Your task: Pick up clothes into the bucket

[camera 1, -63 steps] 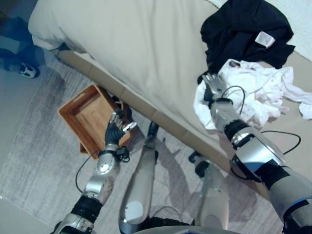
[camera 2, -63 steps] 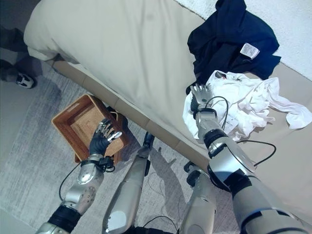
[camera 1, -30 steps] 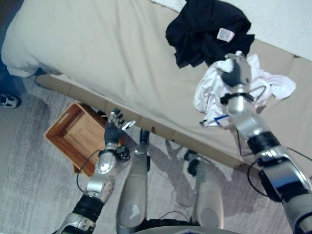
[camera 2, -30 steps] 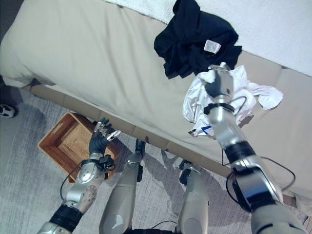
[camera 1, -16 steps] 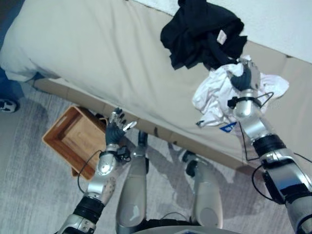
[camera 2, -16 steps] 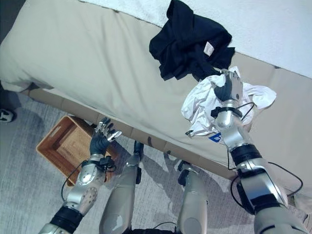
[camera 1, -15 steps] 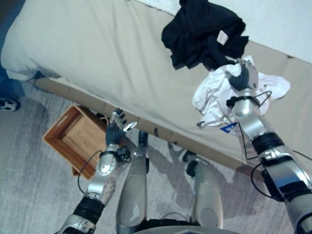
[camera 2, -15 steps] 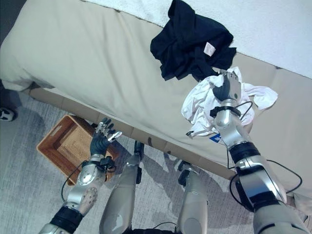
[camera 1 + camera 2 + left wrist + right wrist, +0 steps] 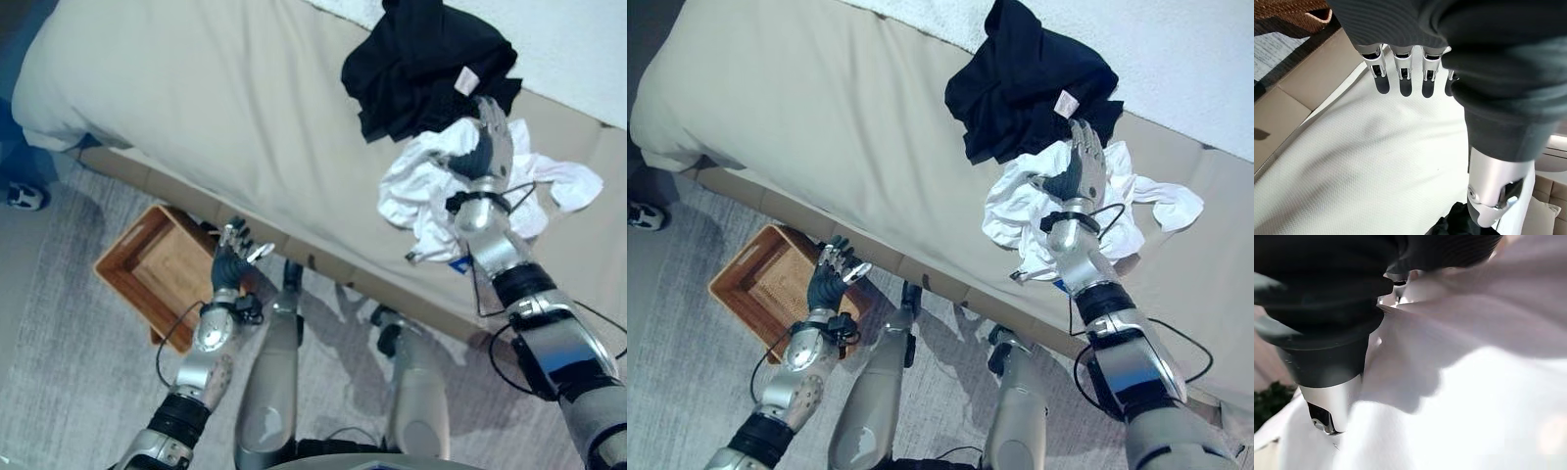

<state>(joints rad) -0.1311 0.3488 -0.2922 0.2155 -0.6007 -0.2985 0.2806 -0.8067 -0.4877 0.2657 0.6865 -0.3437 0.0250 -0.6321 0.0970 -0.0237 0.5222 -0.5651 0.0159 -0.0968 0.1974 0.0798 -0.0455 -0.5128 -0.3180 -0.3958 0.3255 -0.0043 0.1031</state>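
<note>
**Soft laundry on the bed, basket waiting on the floor**

A wide beige bed point(image 9: 225, 108) runs across the room, with a grey rug point(image 9: 69, 392) below it and a brown woven basket point(image 9: 147, 269) sitting on that rug close against the bed's side. Two garments lie in a heap near the bed's far part: a crumpled white garment point(image 9: 1019, 211) and, touching it on the far side, a black garment point(image 9: 1019, 83) with a small pale label showing.

The right hand point(image 9: 1080, 168) rests on top of the white garment, fingers straight and spread, gripping nothing yet as far as I can see. The left hand point(image 9: 233, 262) hangs above the basket's near edge, fingers relaxed and empty.

The white garment looks light, limp and loosely bunched (nothing stiff about it), so I'd judge it will sag and trail when lifted. A good hold would be on one of the thick raised folds in the middle of the heap, not a thin loose edge, which could slip free or drag the black garment along.
</note>
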